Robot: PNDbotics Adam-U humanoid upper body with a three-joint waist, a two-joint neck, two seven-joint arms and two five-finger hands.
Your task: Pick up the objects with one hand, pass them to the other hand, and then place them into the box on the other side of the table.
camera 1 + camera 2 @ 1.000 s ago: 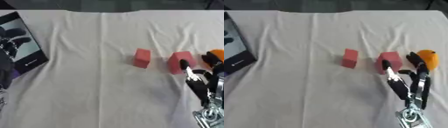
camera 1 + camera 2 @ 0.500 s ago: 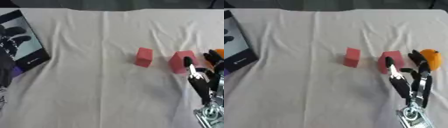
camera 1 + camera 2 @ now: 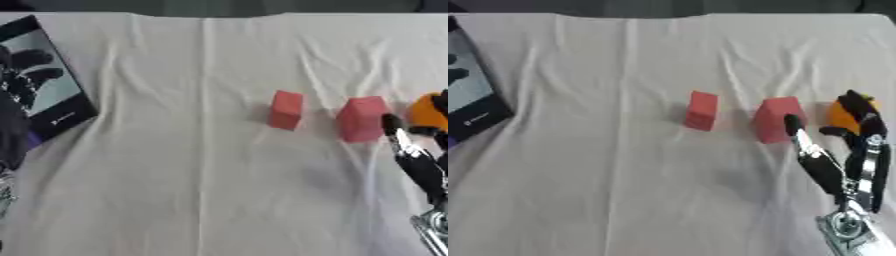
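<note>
Pink blocks sit on the right half of the tabletop point(image 3: 579, 190): a narrow block point(image 3: 702, 110) near the middle and a wider block point(image 3: 776, 119) a little to its right, the two apart. Just right of the wider one lies an orange object point(image 3: 842, 116), rounded, partly covered by dark fingers point(image 3: 859, 107).

The right hand point(image 3: 837, 160) comes up from the lower right corner, its fingers long and spread, not curled round anything; one reaches to the wider pink block's right edge, others lie over the orange object. A silver wrist joint shows at the bottom edge.

A white cloth point(image 3: 175, 165), creased in long folds, covers the surface. At the far left lies the box point(image 3: 39, 95), dark with a printed lid. The left hand point(image 3: 9, 135) shows only as a dark shape at the left edge; I cannot tell how its fingers stand.
</note>
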